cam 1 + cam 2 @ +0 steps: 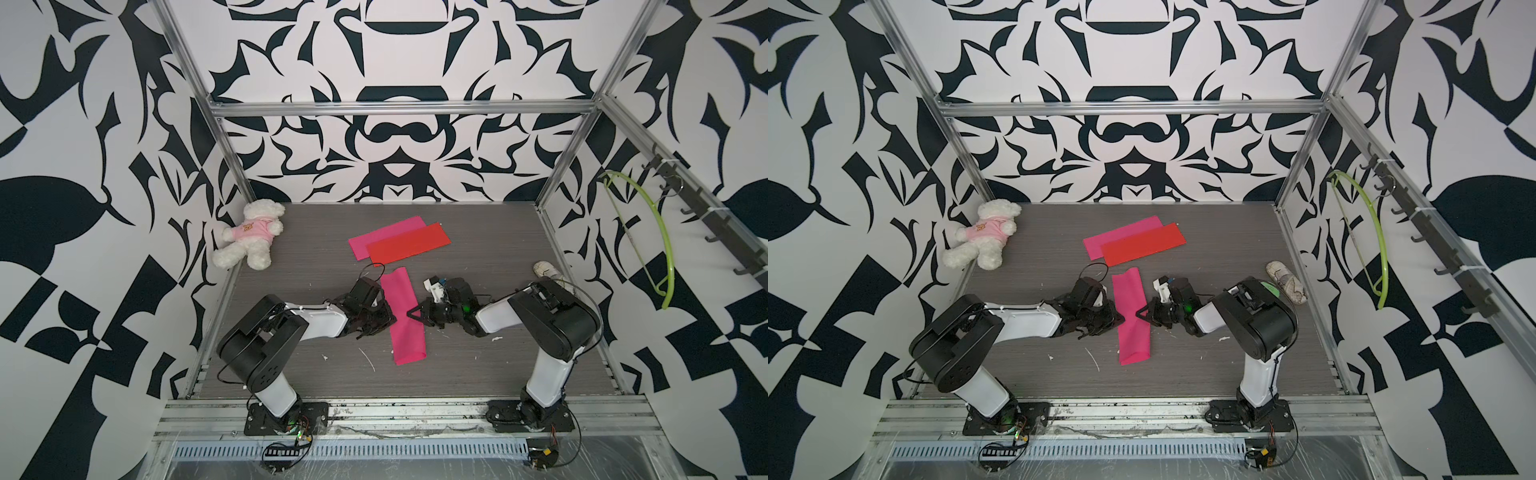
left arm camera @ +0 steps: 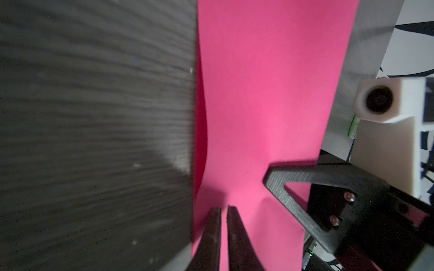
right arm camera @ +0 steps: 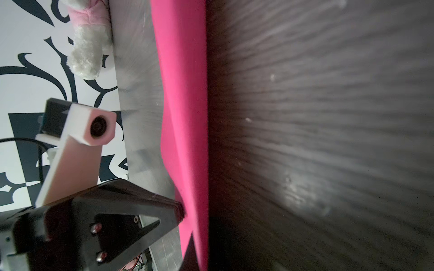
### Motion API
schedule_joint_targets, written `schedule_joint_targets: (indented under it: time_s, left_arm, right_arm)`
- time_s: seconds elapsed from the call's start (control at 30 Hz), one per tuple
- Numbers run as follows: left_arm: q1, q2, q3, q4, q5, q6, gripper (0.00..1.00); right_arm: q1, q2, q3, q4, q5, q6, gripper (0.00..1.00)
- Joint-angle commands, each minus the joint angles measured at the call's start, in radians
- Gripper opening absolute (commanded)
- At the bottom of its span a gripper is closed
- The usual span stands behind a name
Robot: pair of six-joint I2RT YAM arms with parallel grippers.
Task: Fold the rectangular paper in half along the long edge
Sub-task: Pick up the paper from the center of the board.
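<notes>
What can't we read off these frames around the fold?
- Left gripper: left wrist view, only a narrow pink strip between jaws; paper inside or not, unclear.
- Right gripper: shut at the edge of the folded pink paper; pinching or pressing, too small in top views.
- Back pink sheet: partly covered by red sheet, both top views.

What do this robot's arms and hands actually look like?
The left arm and right arm each mix bulky black joint housings with smooth white shells, on black base plates. Thin black cables loop along them. The left hand and right hand are black, with triangular open-frame fingers; a white camera block rides behind each.
</notes>
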Motion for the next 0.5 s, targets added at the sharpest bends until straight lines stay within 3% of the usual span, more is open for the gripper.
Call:
schedule_joint_targets:
  time_s: [0.0, 0.2, 0.37, 0.47]
  left_arm:
    - [0.010, 0.044, -0.093, -0.337, -0.164, 0.014, 0.29]
    - [0.010, -0.069, -0.121, -0.307, -0.212, 0.008, 0.59]
    - [0.010, -0.254, -0.191, -0.154, -0.237, 0.006, 0.98]
    - [0.003, -0.429, -0.245, -0.026, -0.268, 0.048, 0.99]
  right_arm:
    - [-0.007, -0.015, 0.003, -0.051, 0.013, -0.041, 0.00]
    - [-0.007, -0.087, -0.003, -0.024, 0.007, -0.080, 0.00]
    - [-0.007, -0.193, -0.012, 0.001, -0.014, -0.117, 0.00]
    - [-0.008, -0.260, -0.011, 0.004, -0.033, -0.133, 0.00]
